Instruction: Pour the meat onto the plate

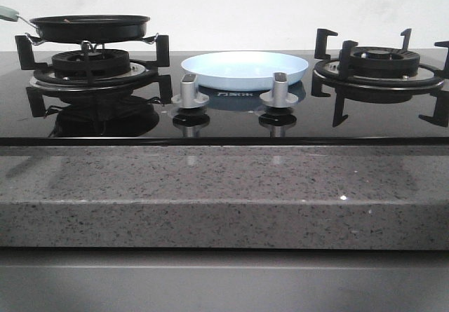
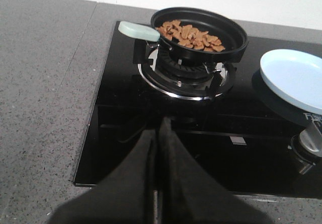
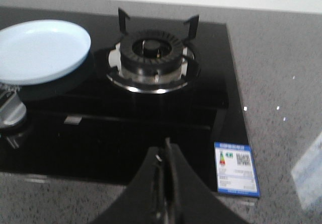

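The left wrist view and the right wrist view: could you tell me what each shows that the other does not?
Only the left wrist view shows the frying pan holding the meat on its burner, and the shut left gripper. Only the right wrist view shows the bare burner, a sticker label and the shut right gripper. Both show the empty plate and the black glass hob.

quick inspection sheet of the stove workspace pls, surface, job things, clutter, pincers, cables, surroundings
surface: glossy black glass hob set in a speckled grey counter; two burners, two silver knobs.
job's things: meat lies in the black frying pan on the left burner; pale blue plate sits bare between the burners.
clutter: energy label sticker on the hob's corner.
grippers: left pincer shut, holding nothing; right pincer shut, holding nothing; both short of the hob.
cables: nothing seen.
surroundings: plain white wall behind.
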Robot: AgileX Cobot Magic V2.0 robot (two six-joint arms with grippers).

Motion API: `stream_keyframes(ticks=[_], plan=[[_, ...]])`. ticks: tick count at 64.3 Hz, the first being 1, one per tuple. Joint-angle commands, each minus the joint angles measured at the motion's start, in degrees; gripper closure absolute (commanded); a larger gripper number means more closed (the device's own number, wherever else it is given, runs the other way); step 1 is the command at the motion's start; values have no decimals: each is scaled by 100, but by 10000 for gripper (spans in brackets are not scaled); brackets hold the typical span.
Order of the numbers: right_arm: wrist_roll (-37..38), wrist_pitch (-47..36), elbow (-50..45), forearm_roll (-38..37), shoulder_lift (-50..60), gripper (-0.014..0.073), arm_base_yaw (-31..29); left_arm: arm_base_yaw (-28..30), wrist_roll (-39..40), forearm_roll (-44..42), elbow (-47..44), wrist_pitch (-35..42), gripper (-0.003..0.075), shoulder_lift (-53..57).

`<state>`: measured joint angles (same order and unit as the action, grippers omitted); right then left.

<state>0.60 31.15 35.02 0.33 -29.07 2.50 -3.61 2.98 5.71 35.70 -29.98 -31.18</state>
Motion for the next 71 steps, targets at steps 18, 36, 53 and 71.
stream_keyframes(ticks=[18,36,53,71], plan=[[-60,-139,191,216,-314,121,-41,11,8,-353,141,443,227,-307],[-91,413,694,672,-1042,106,110,-103,-402,-224,464,-146,167,-422],[-427,813,1771,993,-2304,106,582,-1219,-597,-206,600,-220,167,-750],[-427,869,3109,1026,-3888,106,1091,-2048,-597,-194,600,-21,167,-970]])
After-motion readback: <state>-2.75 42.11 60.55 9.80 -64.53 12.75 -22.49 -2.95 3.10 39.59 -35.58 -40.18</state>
